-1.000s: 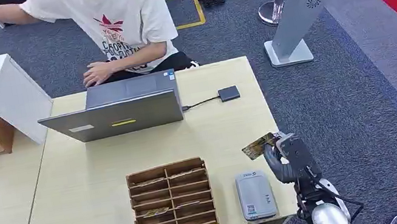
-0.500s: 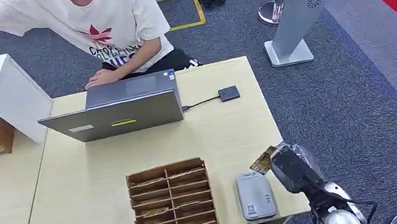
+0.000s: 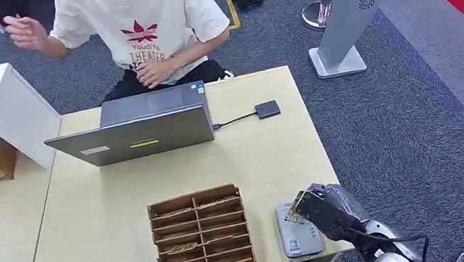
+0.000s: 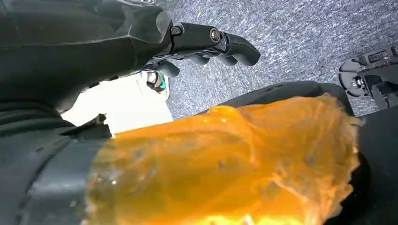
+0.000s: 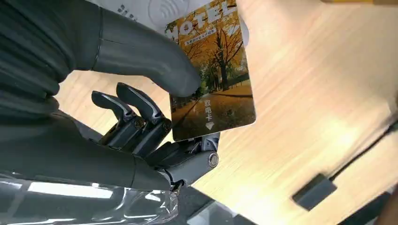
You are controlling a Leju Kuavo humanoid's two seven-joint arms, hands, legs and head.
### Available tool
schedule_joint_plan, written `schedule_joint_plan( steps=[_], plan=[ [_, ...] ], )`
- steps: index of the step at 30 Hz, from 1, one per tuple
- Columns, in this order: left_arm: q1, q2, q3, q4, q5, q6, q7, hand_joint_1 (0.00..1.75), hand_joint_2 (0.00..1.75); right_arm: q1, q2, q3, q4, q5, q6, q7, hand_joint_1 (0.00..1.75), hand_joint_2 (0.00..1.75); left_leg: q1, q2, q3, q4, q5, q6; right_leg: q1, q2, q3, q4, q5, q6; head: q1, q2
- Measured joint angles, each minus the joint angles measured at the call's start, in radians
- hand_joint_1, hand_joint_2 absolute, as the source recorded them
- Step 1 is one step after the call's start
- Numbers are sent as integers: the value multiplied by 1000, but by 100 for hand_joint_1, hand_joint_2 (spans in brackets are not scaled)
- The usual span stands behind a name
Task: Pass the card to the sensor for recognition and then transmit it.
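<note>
Right wrist view: right hand (image 5: 141, 126) pinching one card (image 5: 211, 75), thumb (image 5: 141, 51) on printed autumn-tree face, darker fingers behind; card held over white sensor (image 5: 155, 7). Head view, by contrast: same hand (image 3: 323, 212) at near right tabletop (image 3: 262, 154) edge, card (image 3: 296, 210) above far end of grey sensor (image 3: 297, 231). One wooden sorter (image 3: 201, 236) left of sensor; one laptop (image 3: 142, 125) far. Left hand (image 4: 206, 42): fingers extended, nothing held.
</note>
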Motion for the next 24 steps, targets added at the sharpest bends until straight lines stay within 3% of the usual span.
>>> schedule_joint_plan(
  steps=[12,24],
  plan=[
    [-2,0,0,0,-13,-11,0,0,0,-188,-26,159,66,130,57,2,175,175,0,0,0,0,1,0,0,0,0,0,0,0,0,0],
    [-2,0,0,0,-18,-13,0,0,0,-279,-61,230,88,195,71,6,175,175,0,0,0,0,1,0,0,0,0,0,0,0,0,0]
  ],
)
